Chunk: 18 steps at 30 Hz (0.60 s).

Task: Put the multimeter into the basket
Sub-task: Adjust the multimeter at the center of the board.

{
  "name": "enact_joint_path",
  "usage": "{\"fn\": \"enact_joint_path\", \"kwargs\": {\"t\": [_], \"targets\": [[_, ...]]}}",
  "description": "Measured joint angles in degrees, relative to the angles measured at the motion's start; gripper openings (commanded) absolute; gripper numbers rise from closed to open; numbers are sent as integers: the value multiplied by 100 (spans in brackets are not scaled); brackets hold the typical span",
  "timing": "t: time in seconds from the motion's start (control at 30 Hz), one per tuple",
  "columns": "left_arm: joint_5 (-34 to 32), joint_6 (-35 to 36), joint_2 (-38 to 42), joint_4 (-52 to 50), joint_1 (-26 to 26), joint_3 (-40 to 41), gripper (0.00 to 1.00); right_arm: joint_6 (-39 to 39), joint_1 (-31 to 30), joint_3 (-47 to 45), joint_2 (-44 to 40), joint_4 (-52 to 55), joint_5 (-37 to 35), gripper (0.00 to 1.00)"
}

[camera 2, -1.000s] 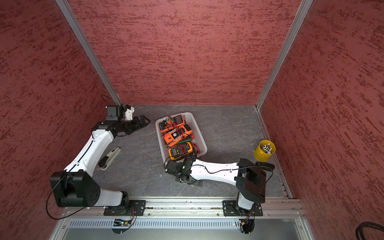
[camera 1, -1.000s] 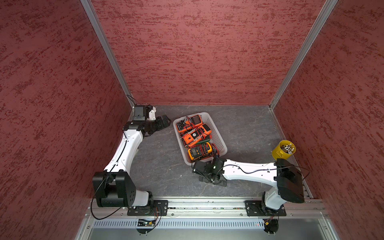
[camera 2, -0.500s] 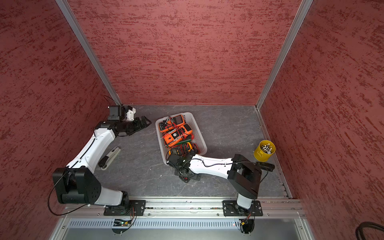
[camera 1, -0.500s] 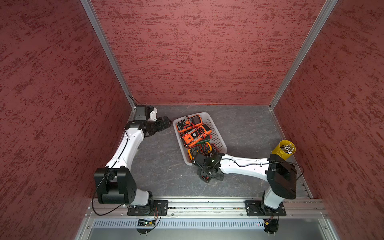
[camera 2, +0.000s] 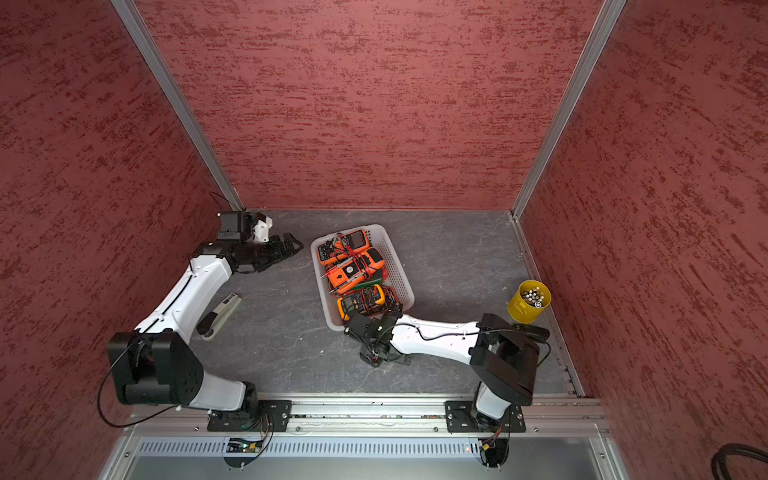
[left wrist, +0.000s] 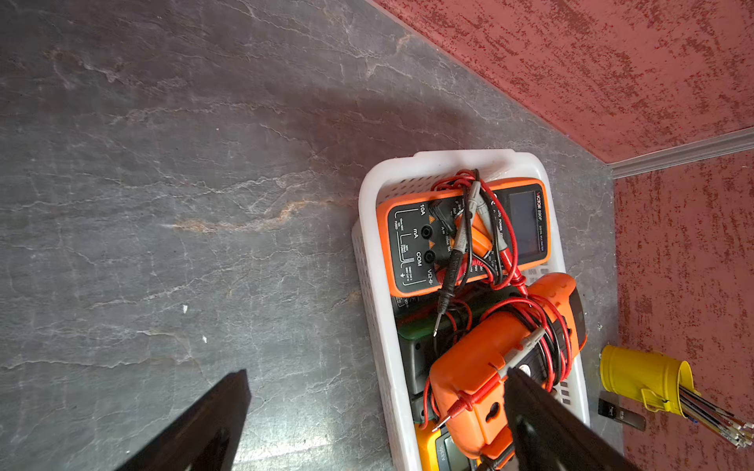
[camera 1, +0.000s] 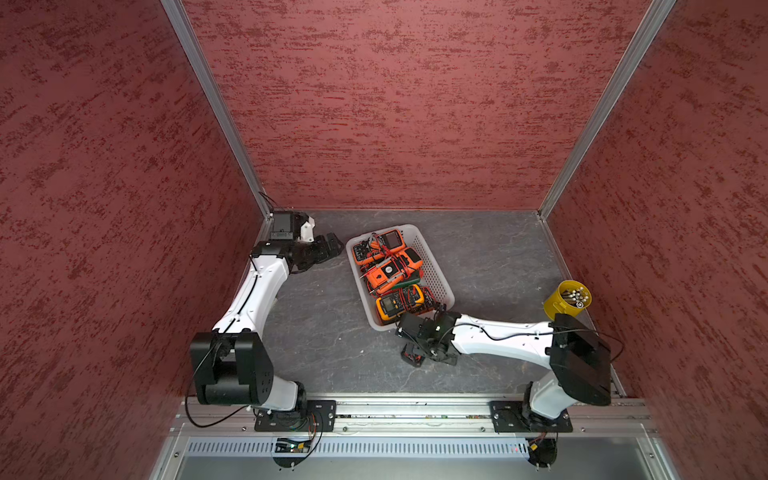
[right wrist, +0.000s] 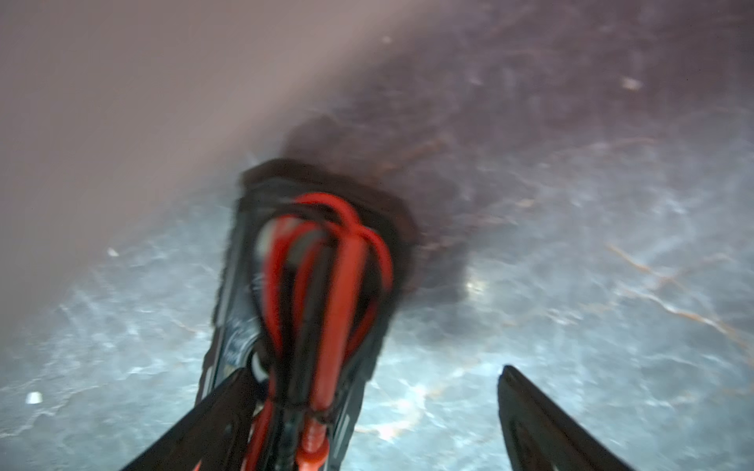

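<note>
Where the right arm (camera 1: 498, 338) stretches low over the grey, marbled surface (camera 1: 324, 345), the right gripper (right wrist: 373, 369) stands parted around a dark multimeter (right wrist: 322, 261) bound in red and black leads; the multimeter rests against one finger (right wrist: 212, 424), with bare surface showing between it and the other finger, so it is not clamped; this close view is blurred. In a top view the multimeter (camera 1: 413, 356) lies on the surface just off the near end of the basket (camera 1: 434, 270), outside it and mostly hidden under the gripper; the basket is white, with gridded sides, and sits near the middle of the surface; inside it lie several meters tangled in red leads, orange meters (camera 1: 388, 270) toward the far end and a yellow meter (camera 1: 392, 305) at the near end. The left gripper (camera 1: 333, 248) hangs beside the far end of the basket, its jaws wide apart and holding nothing. A yellow cup (camera 1: 567, 301) of thin sticks stands by the right wall, well apart from the basket; in a top view a pale stapler (camera 2: 218, 316) lies beside the left arm (camera 2: 183, 299).
</note>
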State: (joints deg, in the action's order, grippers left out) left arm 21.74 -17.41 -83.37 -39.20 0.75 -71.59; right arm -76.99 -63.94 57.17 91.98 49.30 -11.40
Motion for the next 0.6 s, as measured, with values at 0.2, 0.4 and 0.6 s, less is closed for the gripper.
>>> {"fn": "enact_joint_path", "kwargs": {"t": [0.2, 0.4, 0.6], "targets": [[-66, 35, 0, -72, 44, -31, 100, -190, 4, -367, -415, 234, 79, 87], [-87, 39, 0, -92, 57, -57, 100, 227, 4, -378, -463, 118, 114, 96], [-101, 39, 0, -101, 57, -63, 100, 863, 4, 188, -282, 37, 109, 99]]}}
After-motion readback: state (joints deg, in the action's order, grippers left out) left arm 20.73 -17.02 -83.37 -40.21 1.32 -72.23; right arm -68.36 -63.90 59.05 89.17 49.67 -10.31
